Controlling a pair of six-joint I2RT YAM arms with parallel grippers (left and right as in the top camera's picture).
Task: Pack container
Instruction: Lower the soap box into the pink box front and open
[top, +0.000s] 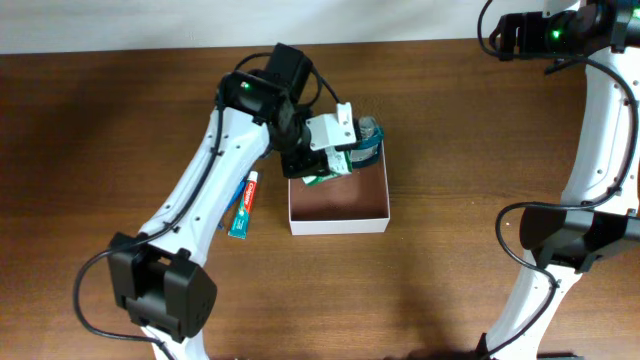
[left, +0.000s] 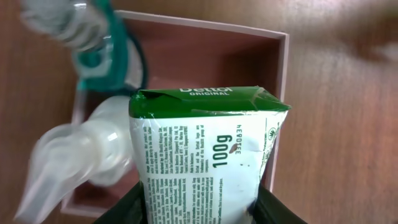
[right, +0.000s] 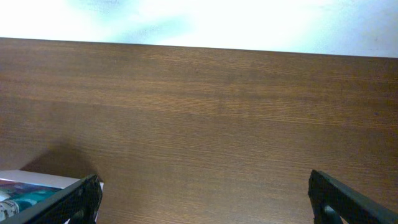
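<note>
Packing part done. My left gripper (top: 327, 163) is clamped on a green-and-white soap packet (left: 205, 162) above the shallow white-walled square container (top: 338, 227), mid-worktop. A clear-capped teal bottle (left: 99, 53) lies inside; a white-and-teal toothpaste tube (top: 243, 208) is outside, pending. My right gripper (right: 202, 196) is fully spread, empty.

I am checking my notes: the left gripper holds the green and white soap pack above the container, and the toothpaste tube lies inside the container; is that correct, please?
Not quite: the toothpaste tube lies on the table, outside the container and apart from its wall, as the overhead view shows. The left gripper does hold the soap pack above the container.
</note>
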